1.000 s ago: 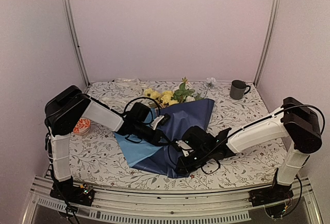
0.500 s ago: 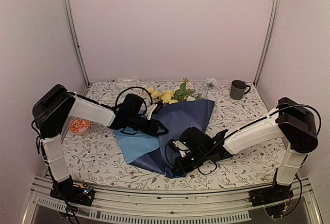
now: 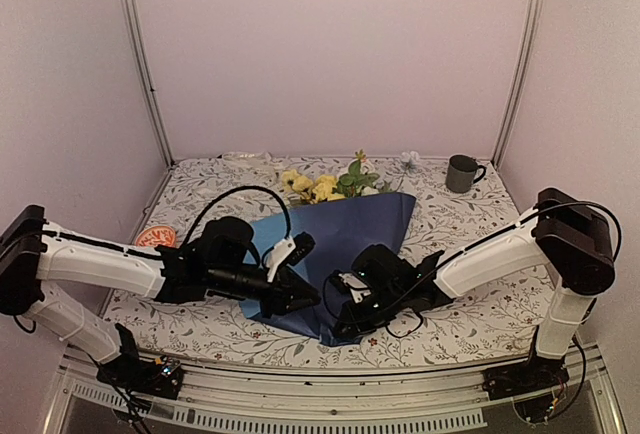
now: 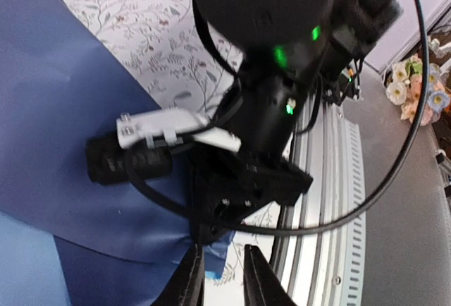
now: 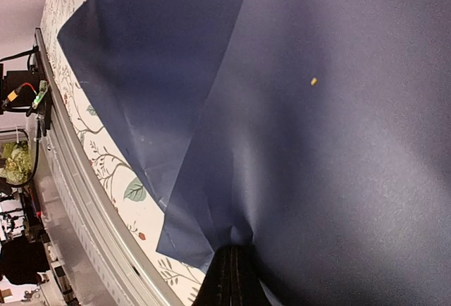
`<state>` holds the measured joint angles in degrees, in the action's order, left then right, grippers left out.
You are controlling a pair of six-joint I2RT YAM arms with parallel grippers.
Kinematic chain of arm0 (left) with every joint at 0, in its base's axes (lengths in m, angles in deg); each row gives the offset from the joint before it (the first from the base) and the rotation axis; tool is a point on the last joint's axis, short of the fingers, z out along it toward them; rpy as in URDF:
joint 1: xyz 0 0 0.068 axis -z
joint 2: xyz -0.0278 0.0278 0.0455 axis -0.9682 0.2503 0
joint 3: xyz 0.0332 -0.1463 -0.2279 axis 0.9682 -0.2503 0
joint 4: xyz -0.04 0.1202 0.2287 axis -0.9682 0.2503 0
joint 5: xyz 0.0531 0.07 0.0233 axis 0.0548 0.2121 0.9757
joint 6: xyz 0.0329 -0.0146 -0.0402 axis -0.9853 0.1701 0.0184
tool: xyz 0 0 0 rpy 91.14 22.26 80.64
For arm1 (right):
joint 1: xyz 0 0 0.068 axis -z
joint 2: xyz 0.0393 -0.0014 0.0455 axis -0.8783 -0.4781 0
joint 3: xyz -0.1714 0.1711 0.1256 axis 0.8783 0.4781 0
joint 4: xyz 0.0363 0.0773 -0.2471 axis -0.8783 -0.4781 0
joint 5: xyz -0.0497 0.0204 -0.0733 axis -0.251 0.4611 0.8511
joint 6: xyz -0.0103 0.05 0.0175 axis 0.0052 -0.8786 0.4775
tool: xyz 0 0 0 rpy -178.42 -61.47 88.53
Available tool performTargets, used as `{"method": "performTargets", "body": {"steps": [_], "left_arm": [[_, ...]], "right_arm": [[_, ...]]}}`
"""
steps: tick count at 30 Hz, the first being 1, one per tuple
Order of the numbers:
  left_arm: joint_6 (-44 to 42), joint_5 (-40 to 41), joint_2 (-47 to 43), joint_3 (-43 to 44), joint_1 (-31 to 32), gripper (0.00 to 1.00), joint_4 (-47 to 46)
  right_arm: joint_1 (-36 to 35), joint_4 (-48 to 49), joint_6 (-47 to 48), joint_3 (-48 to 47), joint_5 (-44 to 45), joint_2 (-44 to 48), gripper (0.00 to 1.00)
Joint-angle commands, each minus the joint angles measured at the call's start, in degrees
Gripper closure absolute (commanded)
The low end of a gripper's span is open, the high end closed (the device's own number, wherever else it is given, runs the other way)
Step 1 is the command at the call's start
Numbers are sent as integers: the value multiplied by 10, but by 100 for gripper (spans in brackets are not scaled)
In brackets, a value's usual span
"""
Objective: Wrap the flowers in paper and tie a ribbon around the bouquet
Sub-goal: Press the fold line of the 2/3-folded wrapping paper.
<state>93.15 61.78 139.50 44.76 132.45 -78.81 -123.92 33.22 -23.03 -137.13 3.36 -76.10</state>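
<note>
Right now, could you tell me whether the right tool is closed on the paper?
Yes, the right tool is shut, pinching a fold of the paper.

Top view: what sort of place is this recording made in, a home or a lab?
Most likely a lab test booth, not a home: bare walls framed by metal posts, a slotted metal rail along the near edge, and a flowered tablecloth as set dressing.
</note>
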Motion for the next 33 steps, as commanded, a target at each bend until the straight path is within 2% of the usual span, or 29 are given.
{"method": "performTargets", "body": {"steps": [1,5,12,17,22,27,33], "left_arm": [[-57,16,10,-21,39,84,12],[-75,45,76,8,58,91,43],[-107,74,148,35,82,90,36],[-127,102,184,64,83,89,78],[-133,122,229,110,83,90,160],[-130,144,240,121,83,91,196],[-137,123,277,154,82,93,230]], "right_arm": [[14,15,-32,26,-39,-19,97],[19,38,-47,35,-56,-21,96],[23,53,-64,46,-66,-20,96],[23,56,-74,48,-72,-19,96],[23,47,-75,46,-71,-13,96],[24,37,-85,50,-64,12,96],[25,29,-100,51,-65,66,95]]}}
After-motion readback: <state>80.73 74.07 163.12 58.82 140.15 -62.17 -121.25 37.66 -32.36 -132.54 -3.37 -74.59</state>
